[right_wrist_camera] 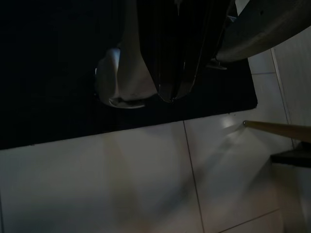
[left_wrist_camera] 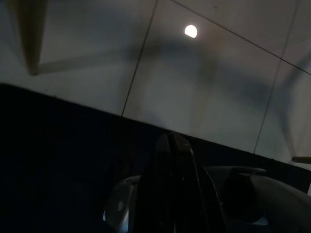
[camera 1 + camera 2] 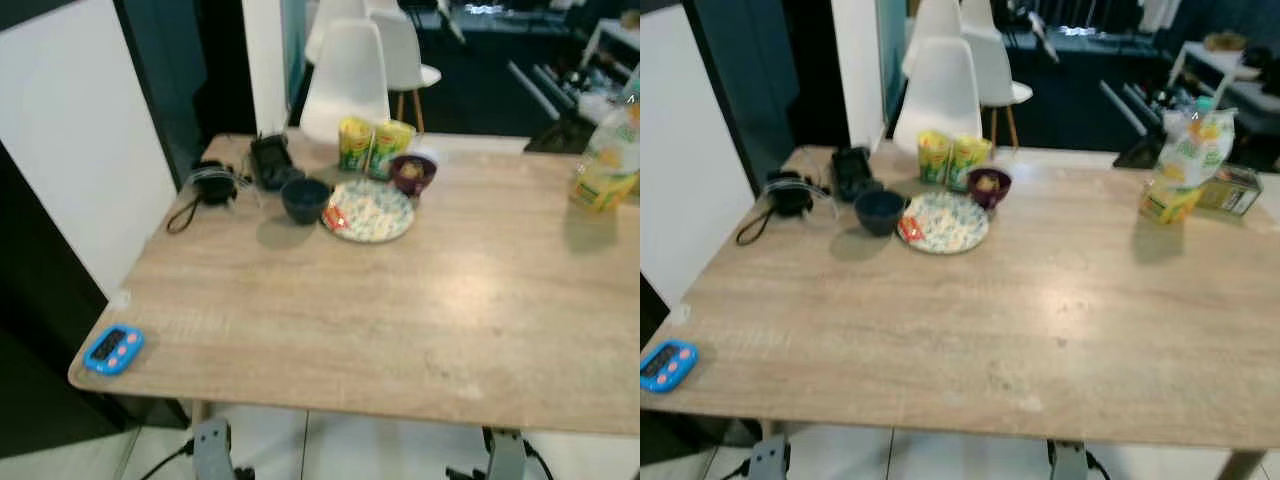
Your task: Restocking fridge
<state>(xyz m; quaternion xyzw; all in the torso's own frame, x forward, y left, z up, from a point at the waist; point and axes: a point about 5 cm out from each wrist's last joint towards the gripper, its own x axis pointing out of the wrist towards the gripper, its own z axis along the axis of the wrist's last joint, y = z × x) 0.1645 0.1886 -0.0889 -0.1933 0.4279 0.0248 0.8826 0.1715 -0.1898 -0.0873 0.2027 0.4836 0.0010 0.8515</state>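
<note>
Down by the floor both arms hang idle: the left gripper [image 2: 171, 141] has its two black fingers pressed flat together over pale tiles, and the right gripper [image 1: 170, 94] is likewise pinched closed with nothing between its fingers, above the edge of a dark mat [image 1: 53, 97] and more tile. From where the robot stands, a light wooden table [image 3: 400, 320] spreads out in front. Nearest, at about eight o'clock on the table's front corner, lies a small blue timer [image 3: 113, 350] with pink buttons. Further in, toward eleven o'clock, a dark blue bowl [image 3: 305, 199] sits just beside a patterned plate [image 3: 370, 211], which carries a small red packet on its near rim. Touching the plate's far edge is a maroon bowl [image 3: 413, 173], and behind that stand two yellow-green cartons [image 3: 372, 146] side by side. Off at ten o'clock sit a black strap and gadget [image 3: 210, 187] and another black device [image 3: 270, 160]. At two o'clock, well apart from the rest, a bottle of yellow liquid [image 3: 1185, 165] stands upright near the far right edge, with a small box [image 3: 1230, 190] just beside it. Beyond the table, at twelve o'clock, are white chairs [image 3: 347, 75] against a dim room.
</note>
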